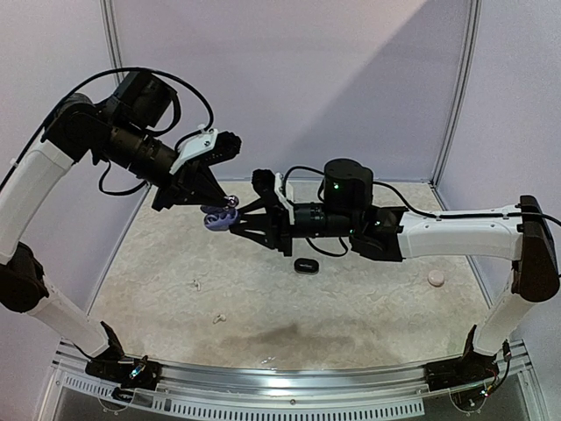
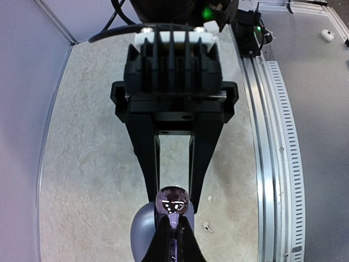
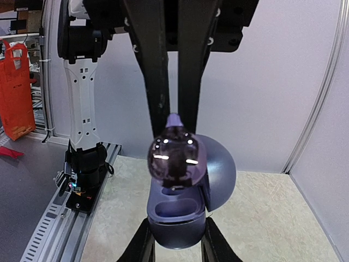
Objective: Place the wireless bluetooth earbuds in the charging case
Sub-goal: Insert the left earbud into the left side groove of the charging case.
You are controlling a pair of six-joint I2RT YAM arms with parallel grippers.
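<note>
Pinching a glossy purple earbud in tight-closed fingers, the left gripper is holding it at the open charging case's 12 o'clock; the right gripper, jaws partway apart, is gripping that case aloft.

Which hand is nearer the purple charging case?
Right. The right hand grips the open purple case by its sides; the left hand sits just above, pinching a purple earbud at its opening.
</note>
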